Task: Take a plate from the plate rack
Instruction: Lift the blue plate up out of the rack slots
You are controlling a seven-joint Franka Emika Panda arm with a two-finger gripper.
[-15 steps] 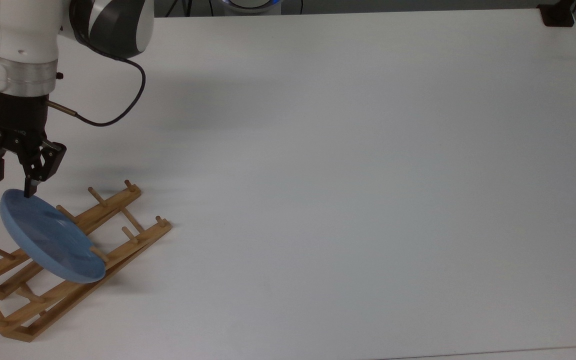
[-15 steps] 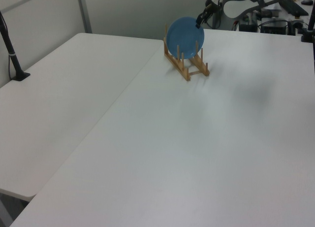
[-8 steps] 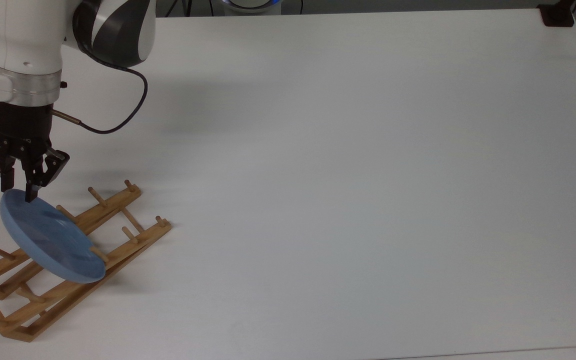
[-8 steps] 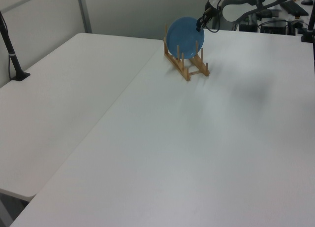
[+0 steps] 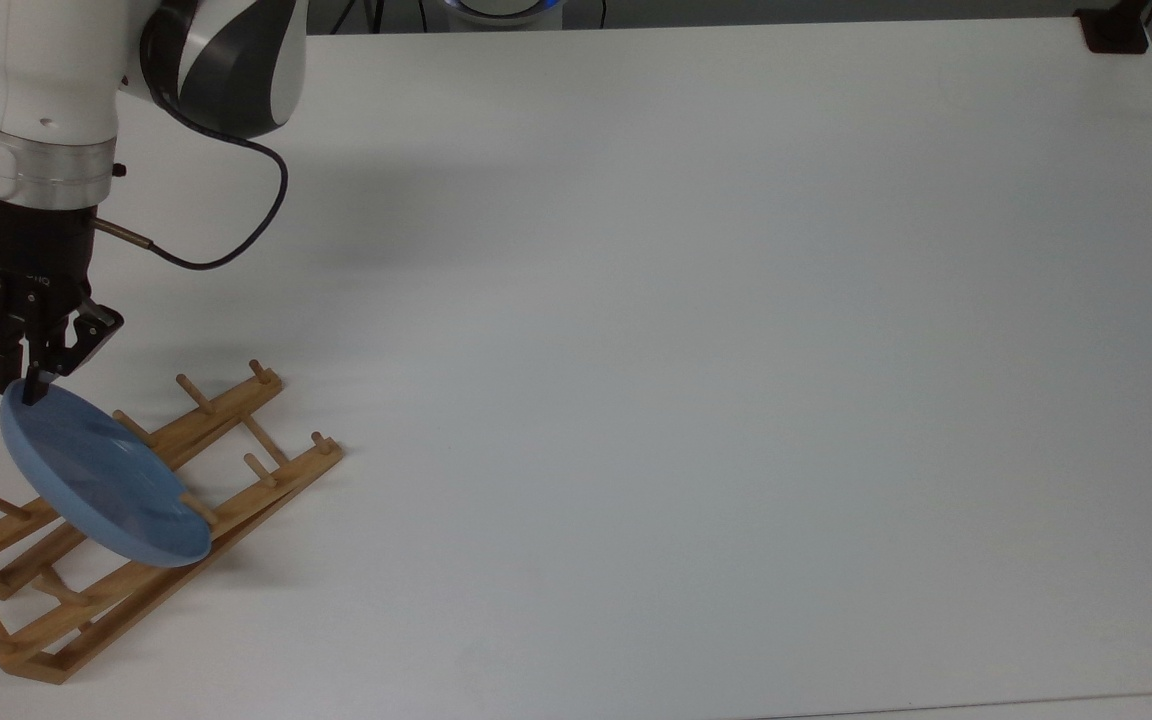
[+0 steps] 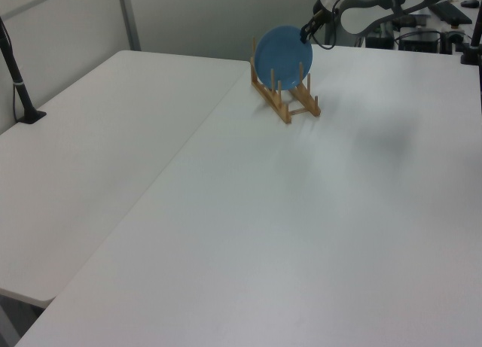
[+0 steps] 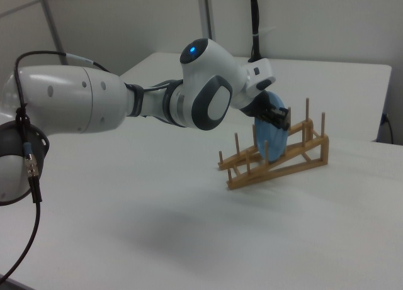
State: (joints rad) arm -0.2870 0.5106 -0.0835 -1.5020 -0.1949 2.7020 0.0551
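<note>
Plate [image 5: 101,475] stands on edge in the rack [image 5: 236,420], leaning between the pegs, at the top view's lower left corner of the worktop [image 5: 696,350]. Near the camera in the right view, the arm reaches across from the right view's left, and the tool [image 5: 18,385] sits at the plate's upper rim. A second ago its fingers stood apart above that rim, one on each side; now they have drawn together on it, so the tool looks clamped on the plate's top edge, though the contact is small in every view and I may be misjudging how firmly it bites. The plate itself has not shifted in its slot. That suggests the grasp is made and the lift is the step still to come. The pegs flank the plate closely on both faces, so the way out is probably straight up along them. Farther off, most of the worktop lies bare, with wide room toward the top view's right; the rack's near end sits close to the top view's left edge.
</note>
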